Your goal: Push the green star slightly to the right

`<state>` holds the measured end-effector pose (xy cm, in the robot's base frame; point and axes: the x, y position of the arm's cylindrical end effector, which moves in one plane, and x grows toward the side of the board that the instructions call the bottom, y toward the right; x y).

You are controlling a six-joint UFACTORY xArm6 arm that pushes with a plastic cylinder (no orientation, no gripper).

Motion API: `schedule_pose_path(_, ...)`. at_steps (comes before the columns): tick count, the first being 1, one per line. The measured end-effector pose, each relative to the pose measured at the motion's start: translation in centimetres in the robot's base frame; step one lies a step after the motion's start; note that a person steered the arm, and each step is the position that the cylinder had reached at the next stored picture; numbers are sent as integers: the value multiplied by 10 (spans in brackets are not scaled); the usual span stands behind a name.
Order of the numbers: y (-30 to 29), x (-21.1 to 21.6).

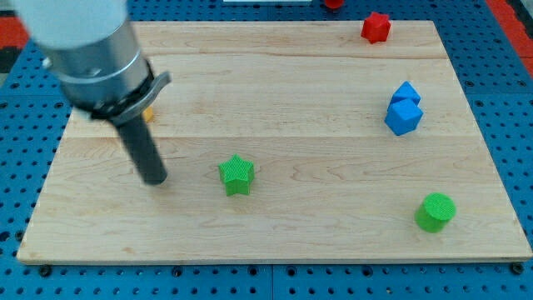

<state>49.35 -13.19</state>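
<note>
A pale wooden board [275, 75] with visible grain lies on a blue pegboard surface [17, 125] dotted with holes. The robot arm, a grey metal cylinder, enters from the view's top left and ends in a straight dark rod. My tip [155, 181] rests on the board near the left side. There are no jaws here to be released or clenched; the rod only pushes.

The green star [236, 175], a small ridged block with a matte finish, sits near the board's middle, to the right of my tip with a clear gap between them. This placement looks deliberate: the tip stands on the star's left, so a sweep to the right would likely nudge it the wanted way.

Far right, a blue block [405, 108], chunky and angular, sits well apart. Nearer, at lower right, is a green cylinder [435, 212]. A red block [376, 27] lies at the far edge. A sliver of orange [148, 113] peeks from behind the arm; its shape is hidden.
</note>
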Motion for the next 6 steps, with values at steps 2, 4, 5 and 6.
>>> schedule_pose_path(2,82,-13)
schedule_pose_path(4,20,-8)
schedule_pose_path(5,65,8)
schedule_pose_path(6,97,11)
